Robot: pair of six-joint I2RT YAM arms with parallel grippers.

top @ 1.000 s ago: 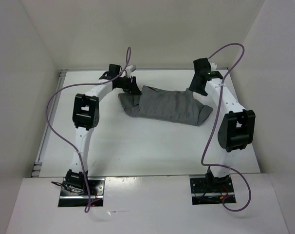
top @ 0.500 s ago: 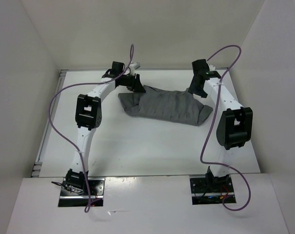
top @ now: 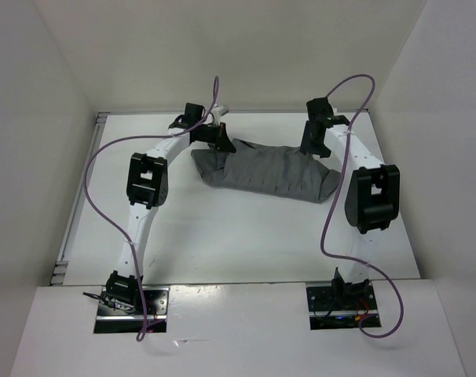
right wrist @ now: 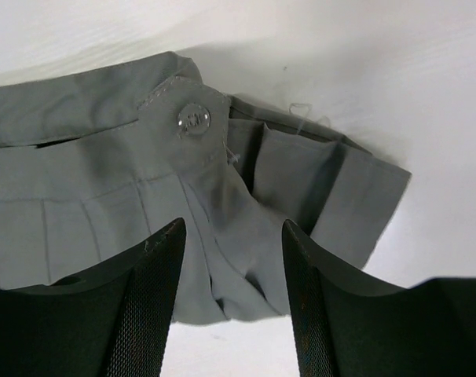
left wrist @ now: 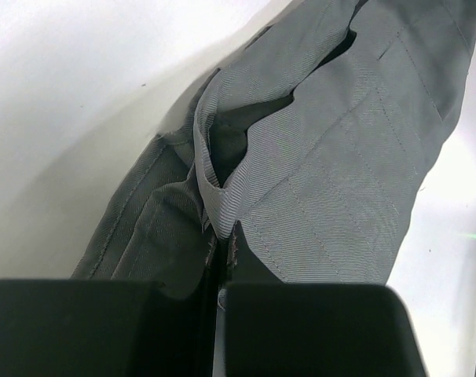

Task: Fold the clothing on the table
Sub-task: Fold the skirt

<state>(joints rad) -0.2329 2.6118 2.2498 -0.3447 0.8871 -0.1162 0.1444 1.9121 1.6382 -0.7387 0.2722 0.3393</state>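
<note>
Left pincer (left wrist: 219, 287) is clenched on a thin ridge of the mid-grey pleated fabric garment (top: 269, 171), which lies across the upper middle of the white bench (top: 222, 236). The right pincer (right wrist: 234, 232) stands released over the buttoned corner. Should the left pull alone, I reckon that slim pinch could slip, or drag the cloth into a bunch.

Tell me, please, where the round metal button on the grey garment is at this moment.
In the right wrist view the metal button sits on a waistband tab of the clothing, upper left of centre, just beyond the open right gripper.
</note>
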